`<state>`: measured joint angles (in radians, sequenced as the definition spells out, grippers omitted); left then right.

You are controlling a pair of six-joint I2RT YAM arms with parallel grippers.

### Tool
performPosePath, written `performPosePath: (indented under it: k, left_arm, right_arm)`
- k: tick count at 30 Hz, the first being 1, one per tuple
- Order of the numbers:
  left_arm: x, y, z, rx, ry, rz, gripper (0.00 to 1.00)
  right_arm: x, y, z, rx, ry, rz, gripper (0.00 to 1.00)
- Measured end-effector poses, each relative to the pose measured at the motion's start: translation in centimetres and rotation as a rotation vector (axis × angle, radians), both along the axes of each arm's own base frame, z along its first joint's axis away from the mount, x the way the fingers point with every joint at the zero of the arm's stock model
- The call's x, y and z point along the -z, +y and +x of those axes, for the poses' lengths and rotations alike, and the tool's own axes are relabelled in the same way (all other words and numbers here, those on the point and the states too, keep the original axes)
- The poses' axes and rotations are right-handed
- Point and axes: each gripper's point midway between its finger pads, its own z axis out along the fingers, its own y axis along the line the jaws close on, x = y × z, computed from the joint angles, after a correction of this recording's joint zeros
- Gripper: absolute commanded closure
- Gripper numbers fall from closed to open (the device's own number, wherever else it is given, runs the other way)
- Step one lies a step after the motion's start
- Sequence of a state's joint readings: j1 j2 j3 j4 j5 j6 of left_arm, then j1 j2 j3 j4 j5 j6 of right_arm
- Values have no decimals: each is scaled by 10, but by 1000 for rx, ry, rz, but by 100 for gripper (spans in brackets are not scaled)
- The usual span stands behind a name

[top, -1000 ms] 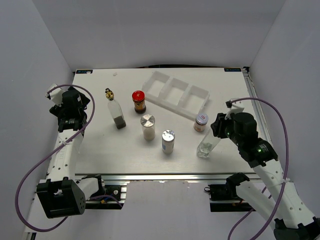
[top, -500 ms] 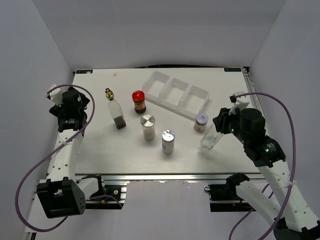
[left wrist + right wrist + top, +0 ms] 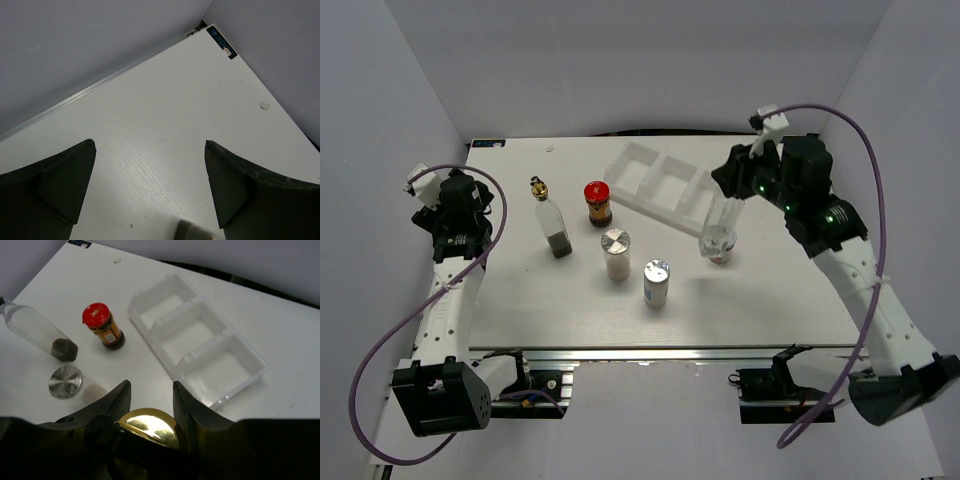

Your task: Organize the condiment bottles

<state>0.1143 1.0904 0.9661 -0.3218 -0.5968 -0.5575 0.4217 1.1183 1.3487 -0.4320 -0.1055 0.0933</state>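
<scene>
My right gripper [image 3: 732, 203] is shut on the gold spout [image 3: 152, 426] of a clear glass bottle [image 3: 720, 228] and holds it lifted beside the right end of the white tray [image 3: 672, 187]. The bottle hangs in front of the lilac-lidded jar [image 3: 722, 254], which is mostly hidden. The second clear bottle [image 3: 551, 218], the red-lidded dark jar [image 3: 597, 203] and two silver-capped shakers [image 3: 616, 253] [image 3: 656, 282] stand mid-table. My left gripper [image 3: 448, 205] is open and empty at the table's left edge, well away from the bottles.
The white three-compartment tray [image 3: 197, 339] lies at the back of the table with nothing in it. White walls close in the table on three sides. My left wrist view shows bare tabletop [image 3: 165, 115] near the far left corner.
My right gripper has lifted the clear bottle off the table at the front right and carried it back and left towards the tray's right end. The left arm has barely moved.
</scene>
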Motion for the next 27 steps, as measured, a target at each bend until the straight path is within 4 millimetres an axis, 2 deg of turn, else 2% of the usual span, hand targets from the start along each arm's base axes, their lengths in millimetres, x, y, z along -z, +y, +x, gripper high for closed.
performPosePath:
  k: [2, 5, 11, 16, 24, 27]
  left_arm:
    - [-3, 2, -1, -11, -3, 5, 2]
    - [-4, 4, -3, -25, 2, 10, 2]
    - [-6, 5, -5, -35, 7, 15, 2]
    - [-11, 6, -5, -37, -3, 16, 2]
    - [-12, 6, -5, -36, -6, 16, 2]
    - [-16, 5, -3, -31, -16, 15, 2]
  right_arm:
    - [-7, 5, 21, 17, -26, -12, 100]
    - [-5, 8, 52, 56, -45, -47, 100]
    - [15, 11, 107, 129, -62, -137, 100]
    - [40, 11, 139, 161, -51, -210, 100]
    - [75, -11, 181, 170, -8, -224, 100]
    - [82, -16, 195, 162, -23, -226, 100]
